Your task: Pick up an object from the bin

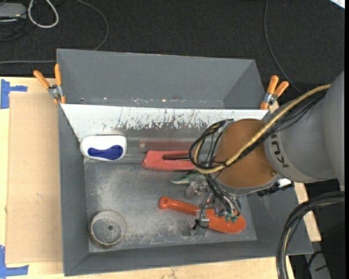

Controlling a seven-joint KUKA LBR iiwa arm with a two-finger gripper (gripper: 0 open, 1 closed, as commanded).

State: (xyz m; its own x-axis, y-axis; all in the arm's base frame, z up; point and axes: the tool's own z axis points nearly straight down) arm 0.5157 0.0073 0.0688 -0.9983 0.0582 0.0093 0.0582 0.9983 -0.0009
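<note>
Gripper (202, 217) low over orange-handled tool (174, 204); bin (163, 86) near-right corner

Arm (314, 135) in from rt, wrist (247, 156) angled down, gripper (203, 217) low.

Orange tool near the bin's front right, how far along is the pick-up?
Approach looks done: the hand sits low in the bin, right at the orange tool. In hand: taking hold, which I can't confirm. Left: the lift; the tool lies on the bin floor.
</note>
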